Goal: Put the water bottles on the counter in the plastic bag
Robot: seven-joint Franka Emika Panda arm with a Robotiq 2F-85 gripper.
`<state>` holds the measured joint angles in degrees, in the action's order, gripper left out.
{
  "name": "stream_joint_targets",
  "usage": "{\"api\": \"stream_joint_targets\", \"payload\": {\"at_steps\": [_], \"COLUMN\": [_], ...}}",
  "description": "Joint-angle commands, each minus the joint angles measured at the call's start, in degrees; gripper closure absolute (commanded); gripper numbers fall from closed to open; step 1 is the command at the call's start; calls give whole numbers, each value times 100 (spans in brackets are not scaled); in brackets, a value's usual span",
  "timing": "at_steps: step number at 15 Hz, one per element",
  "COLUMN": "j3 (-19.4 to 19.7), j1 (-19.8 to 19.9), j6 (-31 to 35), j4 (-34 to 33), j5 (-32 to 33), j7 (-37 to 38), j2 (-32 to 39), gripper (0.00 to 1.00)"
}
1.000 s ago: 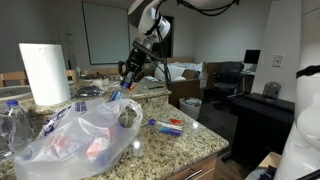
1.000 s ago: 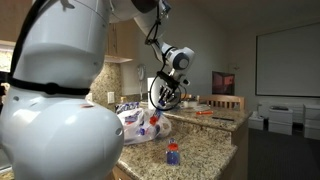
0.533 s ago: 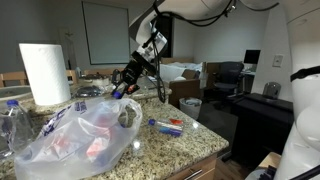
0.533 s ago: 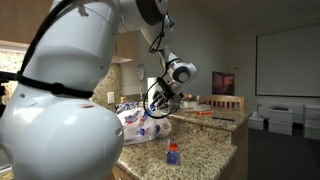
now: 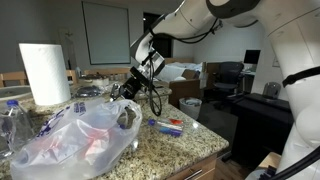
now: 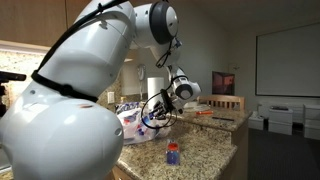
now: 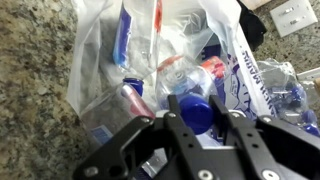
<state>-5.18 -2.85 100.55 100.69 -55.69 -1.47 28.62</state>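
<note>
a white paper towel roll (image 5: 44,72) stood upright in an exterior view. to the right of the roll and higher, a pale screen (image 5: 103,30) hung on the wall. further right of the roll and lower, a small bin with a white liner (image 5: 190,107) sat on the floor. beyond the bin, still right of the roll, a black office chair (image 5: 225,78) stood by a dark monitor (image 5: 252,58). just left of the roll, part of a wooden chair back (image 5: 10,78) showed. in the wrist view a white wall plate (image 7: 292,14) sat at the top right corner; its place relative to the roll could not be told.
</note>
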Motion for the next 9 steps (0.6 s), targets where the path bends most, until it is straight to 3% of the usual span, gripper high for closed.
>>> {"api": "stream_joint_targets", "payload": {"at_steps": [1,8,9], "j3": [-31,-83,-77], "j1": [-2,-71,-80], "j6": [-392,-889,-900], "j4": [-464,-1220,-1284], "j5": [-197,-151,-139], "j7": [403,645,656], "j2": [436,971,999], "gripper": [91,91,41]}}
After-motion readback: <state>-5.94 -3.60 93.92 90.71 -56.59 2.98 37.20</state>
